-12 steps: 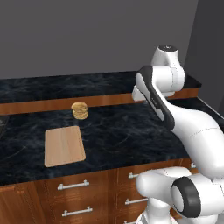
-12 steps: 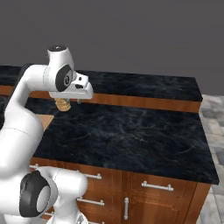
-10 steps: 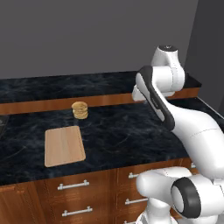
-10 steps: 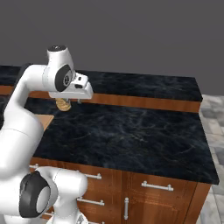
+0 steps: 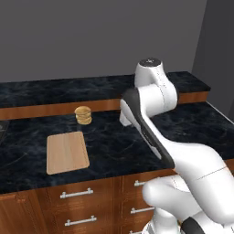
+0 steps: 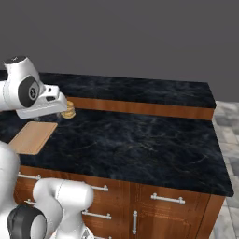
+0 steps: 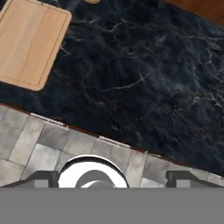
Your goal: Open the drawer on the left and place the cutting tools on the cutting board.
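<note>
Your gripper (image 7: 111, 177) hangs high over the dark marble desk (image 5: 119, 141), its jaws spread wide apart with nothing between them. The cutting board (image 5: 67, 152) lies flat and bare on the desk's left part, near the front edge. A small round tan stacked item (image 5: 83, 115) stands just behind it. The drawer (image 5: 77, 194) under the board sits closed, its silver bar handle showing.

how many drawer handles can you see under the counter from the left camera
5. Two silver handles sit stacked below the cutting board: upper, lower. Three more are right of them: upper, middle, lower, all partly behind the robot. Others may be hidden.
</note>
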